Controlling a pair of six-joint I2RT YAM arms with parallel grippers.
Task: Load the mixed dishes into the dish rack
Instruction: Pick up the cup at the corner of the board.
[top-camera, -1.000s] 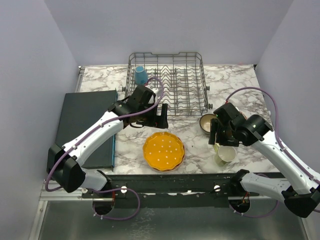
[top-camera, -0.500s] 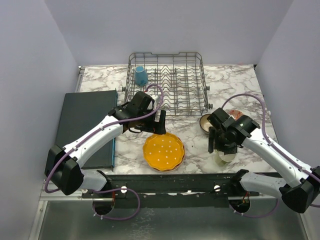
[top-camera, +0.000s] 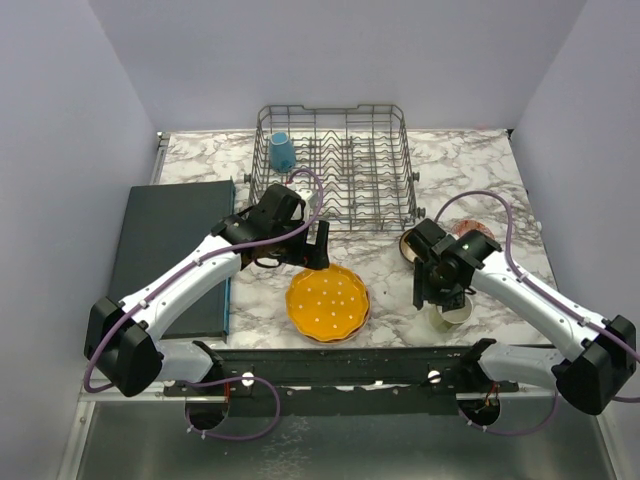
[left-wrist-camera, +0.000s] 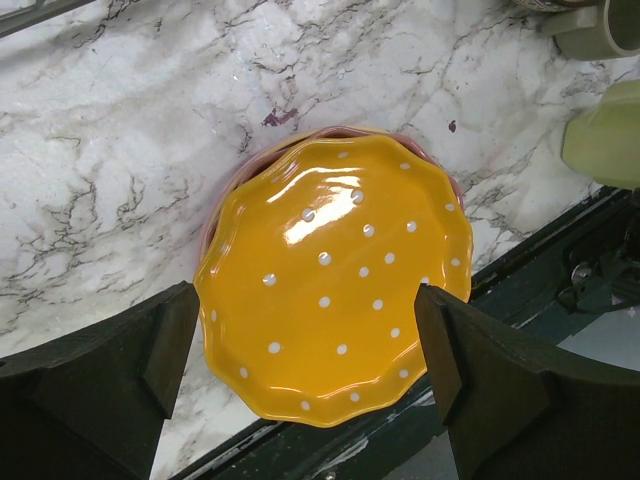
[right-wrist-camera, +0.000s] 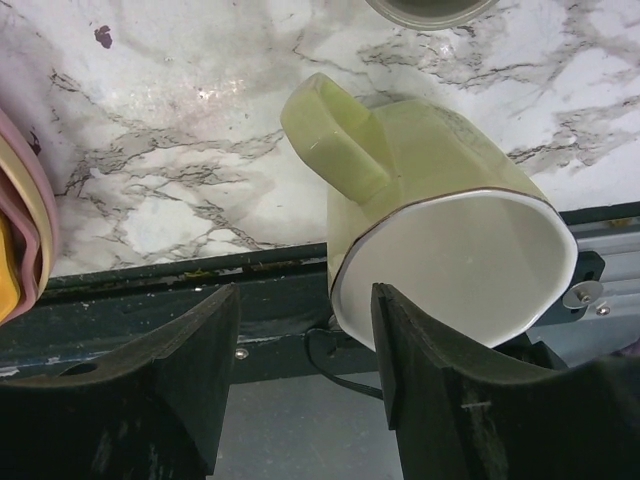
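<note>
Over the last second both arms have stayed over dishes near the table's front edge. The left gripper (top-camera: 318, 243) has barely moved and still hangs above the orange scalloped plate (top-camera: 327, 302). Its fingers are spread wide on either side of the plate and grasp nothing. The left wrist view shows a pink rim (left-wrist-camera: 214, 214) peeping out beneath, so the plate tops a stack. The right gripper (right-wrist-camera: 305, 300) has dropped onto the pale olive mug (right-wrist-camera: 440, 200), which stands upright at the table's near edge, mouth up. Its fingers have narrowed but stand apart, the mug's rim between them and the left finger clear of it. So two pickups look imminent, and only the blue mug (top-camera: 282, 152) sits in the rack so far. No brand, label or writing is readable anywhere.
</note>
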